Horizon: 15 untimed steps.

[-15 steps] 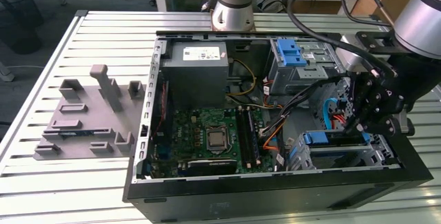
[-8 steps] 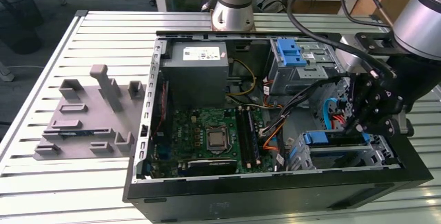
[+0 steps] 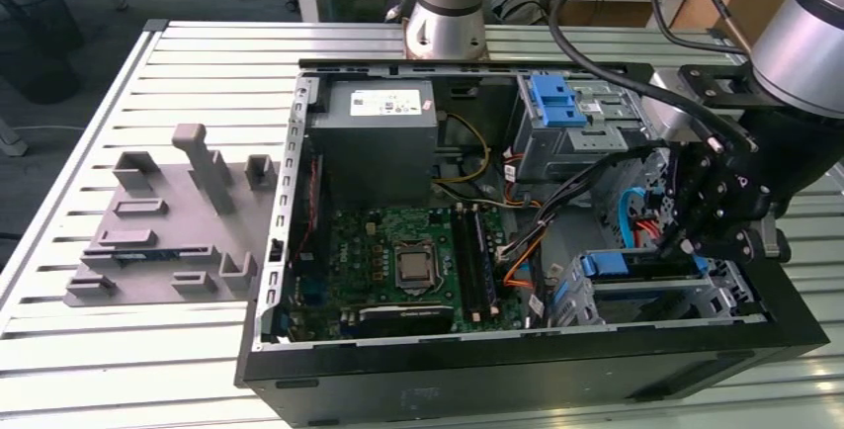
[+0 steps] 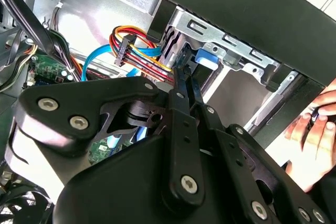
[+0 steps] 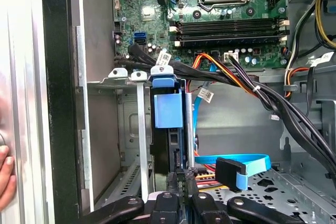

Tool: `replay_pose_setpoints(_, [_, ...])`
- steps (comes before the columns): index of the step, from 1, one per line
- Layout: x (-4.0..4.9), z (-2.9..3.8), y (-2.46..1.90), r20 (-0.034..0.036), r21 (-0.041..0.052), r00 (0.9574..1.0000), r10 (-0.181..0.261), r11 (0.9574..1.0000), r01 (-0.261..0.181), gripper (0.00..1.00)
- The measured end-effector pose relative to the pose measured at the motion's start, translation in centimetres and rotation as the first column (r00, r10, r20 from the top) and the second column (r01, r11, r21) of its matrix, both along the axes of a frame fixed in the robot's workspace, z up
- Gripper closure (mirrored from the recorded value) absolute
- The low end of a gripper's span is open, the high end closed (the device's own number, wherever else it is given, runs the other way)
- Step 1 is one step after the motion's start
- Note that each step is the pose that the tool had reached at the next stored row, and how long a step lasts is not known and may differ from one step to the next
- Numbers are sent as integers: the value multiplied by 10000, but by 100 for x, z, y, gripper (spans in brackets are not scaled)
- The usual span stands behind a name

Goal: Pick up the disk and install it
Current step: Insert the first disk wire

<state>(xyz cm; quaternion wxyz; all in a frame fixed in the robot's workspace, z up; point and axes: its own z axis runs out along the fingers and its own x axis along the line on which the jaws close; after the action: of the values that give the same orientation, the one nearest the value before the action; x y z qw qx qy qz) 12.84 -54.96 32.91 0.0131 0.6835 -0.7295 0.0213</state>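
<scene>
Exterior view, left to right: grey fixture block [image 3: 172,226] on the slatted table [image 3: 79,370]; open computer case [image 3: 528,370] with motherboard [image 3: 402,271]; disk [image 3: 631,269] seated edge-on in the drive cage [image 3: 718,296]; gripper [image 3: 695,241] just above it, fingers drawn together at its rear edge.

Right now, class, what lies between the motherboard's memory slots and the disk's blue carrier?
In the first wrist view, a bundle of black cables with white tags, plus orange wires, crosses between the memory slots and the disk's blue carrier.
</scene>
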Motion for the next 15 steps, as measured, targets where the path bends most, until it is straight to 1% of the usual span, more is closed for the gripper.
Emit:
replay_pose_setpoints(4, [0, -2, 0, 0, 4, 10000, 0, 10000, 0, 83])
replay_pose_setpoints(5, [0, -2, 0, 0, 2, 10000, 0, 10000, 0, 76])
replay_pose_setpoints(8, [0, 6, 0, 0, 1, 10000, 0, 10000, 0, 76])
replay_pose_setpoints(10, [0, 30, 0, 0, 10, 10000, 0, 10000, 0, 76])
replay_pose_setpoints(15, [0, 113, 0, 0, 16, 10000, 0, 10000, 0, 76])
